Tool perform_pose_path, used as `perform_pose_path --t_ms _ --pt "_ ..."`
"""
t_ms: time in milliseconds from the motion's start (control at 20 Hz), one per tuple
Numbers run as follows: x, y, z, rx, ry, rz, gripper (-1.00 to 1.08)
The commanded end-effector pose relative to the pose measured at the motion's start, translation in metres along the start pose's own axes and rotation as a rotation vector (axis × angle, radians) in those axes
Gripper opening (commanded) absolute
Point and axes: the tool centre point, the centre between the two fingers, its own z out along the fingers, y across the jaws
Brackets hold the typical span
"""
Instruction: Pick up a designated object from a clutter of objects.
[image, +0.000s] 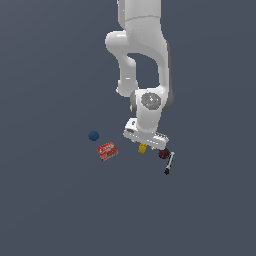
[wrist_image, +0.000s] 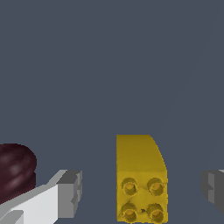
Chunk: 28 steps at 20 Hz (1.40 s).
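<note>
The yellow block (image: 142, 148) is small and rectangular, with round studs on one face. It lies on the dark grey floor directly under my gripper (image: 145, 144). In the wrist view the yellow block (wrist_image: 141, 177) sits between my two grey fingertips (wrist_image: 70, 192), with a gap on each side. My gripper (wrist_image: 142, 190) is open around it and does not touch it. The dark red ball (wrist_image: 15, 170) lies just outside one finger.
The dark red ball (image: 163, 153) and the black-and-white marker stick (image: 169, 163) lie close by toward the exterior view's right. The flat red box (image: 107, 150) and the blue ball (image: 93, 135) lie toward the exterior view's left.
</note>
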Motion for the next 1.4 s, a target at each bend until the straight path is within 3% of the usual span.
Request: perform_pose_path --t_ms 0,300,350,1000,1350 --pt "0.000 0.000 0.011 0.000 0.000 0.001 1.00" --pt "0.000 0.000 0.020 0.000 0.000 0.001 1.00" --pt "0.000 0.000 0.020 0.000 0.000 0.001 -1.00" --pt "0.000 0.000 0.018 0.000 0.000 0.001 -1.00" --pt "-0.004 -0.001 -0.002 0.000 0.000 0.001 -1.00"
